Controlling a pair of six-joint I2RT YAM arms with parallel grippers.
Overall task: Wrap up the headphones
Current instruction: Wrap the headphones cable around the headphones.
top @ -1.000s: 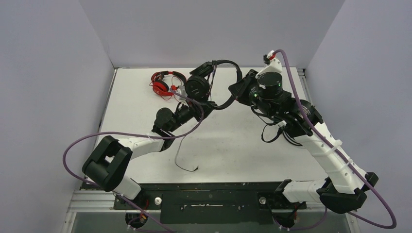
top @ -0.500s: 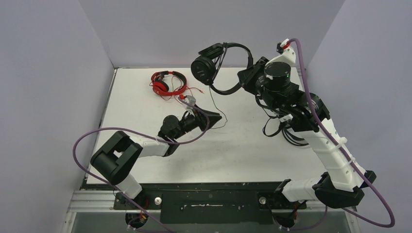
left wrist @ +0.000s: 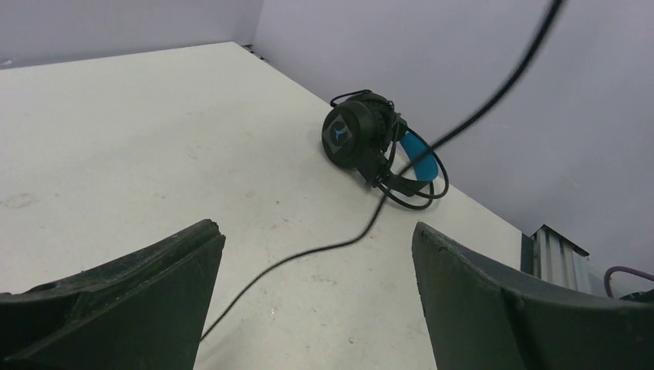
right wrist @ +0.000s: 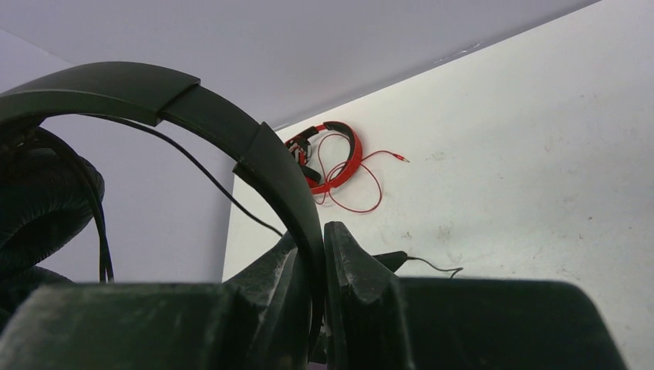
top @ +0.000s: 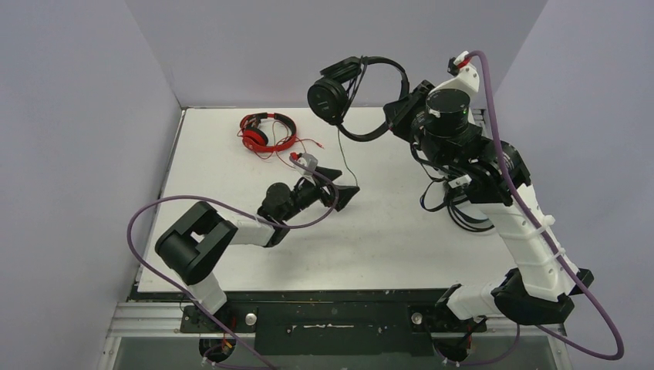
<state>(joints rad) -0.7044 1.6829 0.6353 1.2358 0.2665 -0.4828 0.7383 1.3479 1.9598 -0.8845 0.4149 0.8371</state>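
Observation:
My right gripper (right wrist: 315,235) is shut on the headband of the all-black headphones (top: 362,81) and holds them high over the back of the table. Their ear cup (top: 327,99) hangs to the left. A thin black cable (top: 342,154) drops from it toward the table. My left gripper (top: 344,182) stands open low over the table's middle; in the left wrist view the cable (left wrist: 308,253) hangs in the air between the fingers, not gripped. The red headphones (top: 266,131) with their red cord lie at the back left. The blue-banded headphones (left wrist: 378,142) rest near the right wall.
Grey walls close in the white table (top: 231,185) on the left, back and right. The right arm (top: 509,208) arches over the right half of the table, with dark cable loops (top: 439,204) beneath it. A purple hose (top: 146,223) loops off the left arm.
My left gripper has opened and let the black cable go, sinking lower over the table's middle. The right gripper has lifted the black headphones higher and farther back.

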